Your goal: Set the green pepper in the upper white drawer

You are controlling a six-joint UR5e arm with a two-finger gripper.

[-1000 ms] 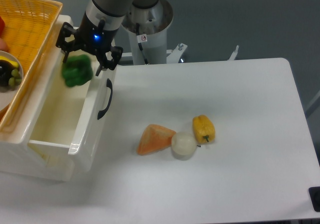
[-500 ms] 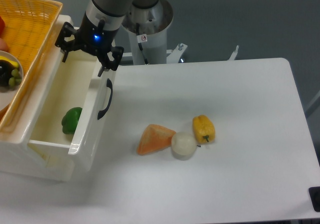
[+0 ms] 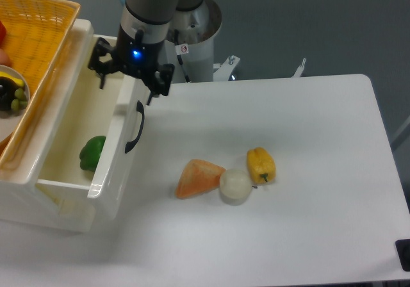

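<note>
Pepper first: you will find the green pepper [image 3: 93, 152] lying inside the upper white drawer [image 3: 116, 147], against its front wall near the black handle [image 3: 134, 127]. Your tool [image 3: 131, 85] hangs above the drawer's far end, fingers spread with nothing between them. On the counter [image 3: 307, 191], the yellow pepper [image 3: 261, 164] touches a white ball [image 3: 234, 185] beside an orange wedge [image 3: 198, 177].

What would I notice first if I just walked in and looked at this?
Probably the bright green pepper lying inside the open white drawer on the left. Right above the drawer hangs the robot's gripper, open and empty, with a little blue light. On the table, a yellow pepper sits by a white ball and an orange wedge.
</note>
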